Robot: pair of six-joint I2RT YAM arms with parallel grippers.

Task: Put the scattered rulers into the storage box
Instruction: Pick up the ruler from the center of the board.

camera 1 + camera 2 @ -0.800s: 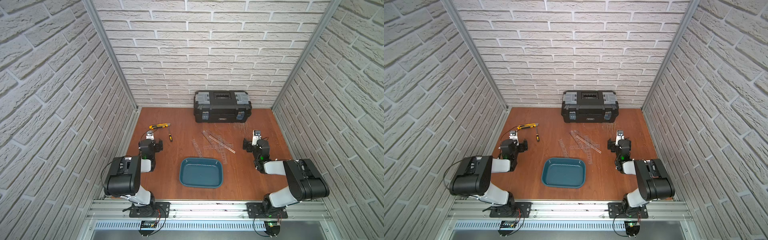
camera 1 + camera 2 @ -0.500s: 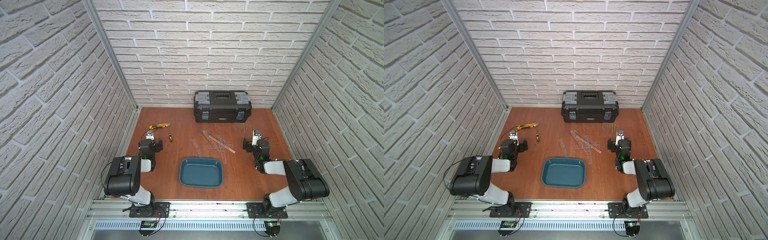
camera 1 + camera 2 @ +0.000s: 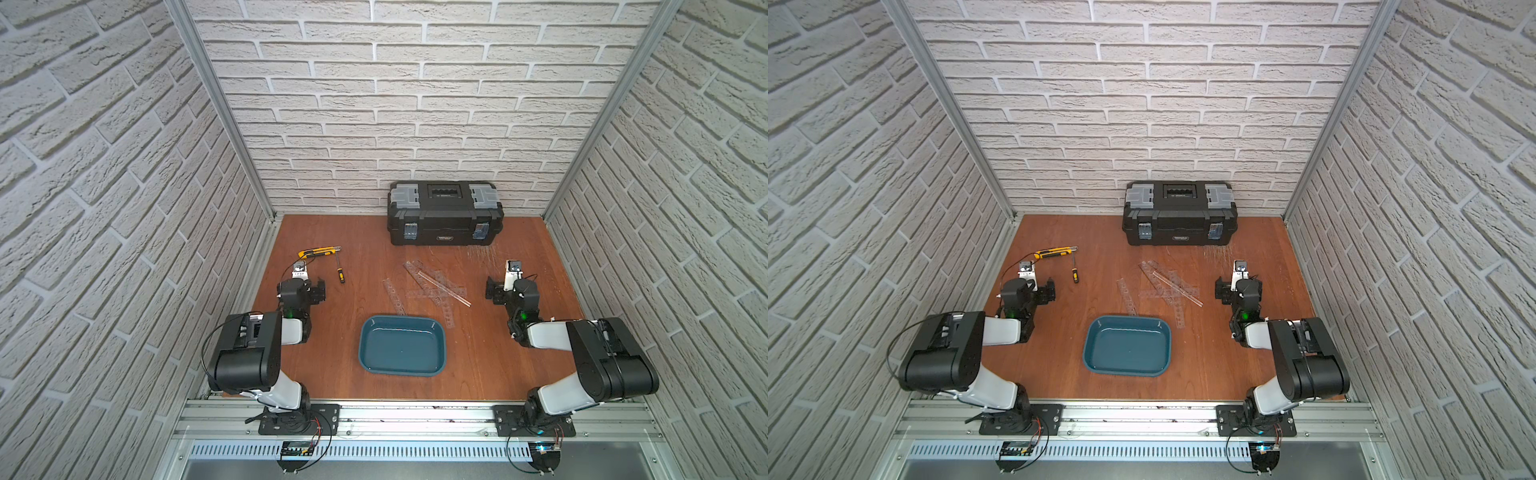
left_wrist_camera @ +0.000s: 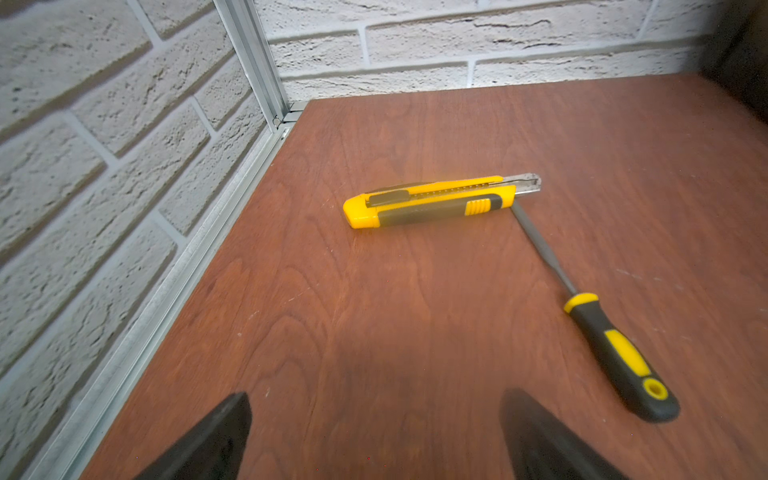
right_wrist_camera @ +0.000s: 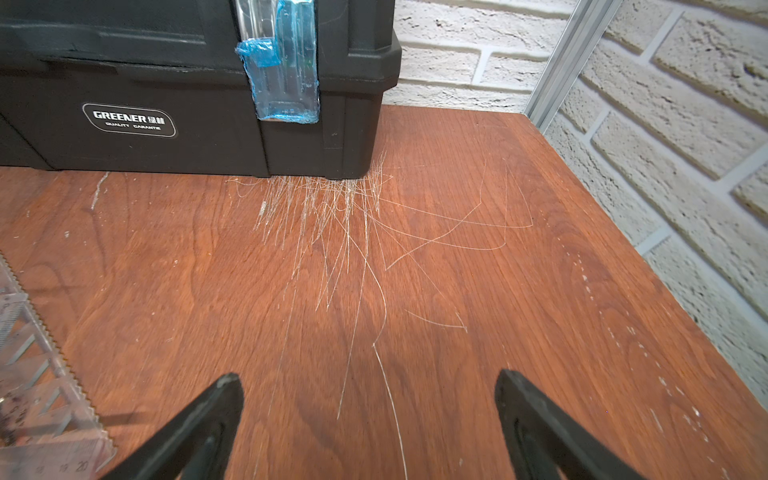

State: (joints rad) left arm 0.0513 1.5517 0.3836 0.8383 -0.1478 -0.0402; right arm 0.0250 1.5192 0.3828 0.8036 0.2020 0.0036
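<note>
Clear plastic rulers (image 3: 430, 286) lie crossed in a loose pile on the wooden table (image 3: 332, 365), between the black toolbox (image 3: 444, 212) and the teal tray (image 3: 401, 349). One ruler ends just beside the tray's far rim. I see my left gripper (image 4: 374, 411) spread wide and holding nothing, pointed at a yellow knife (image 4: 432, 201) and a screwdriver (image 4: 615, 353). My right gripper (image 5: 368, 390) is also spread wide and holding nothing, over scratched wood before the toolbox, near the rulers.
</note>
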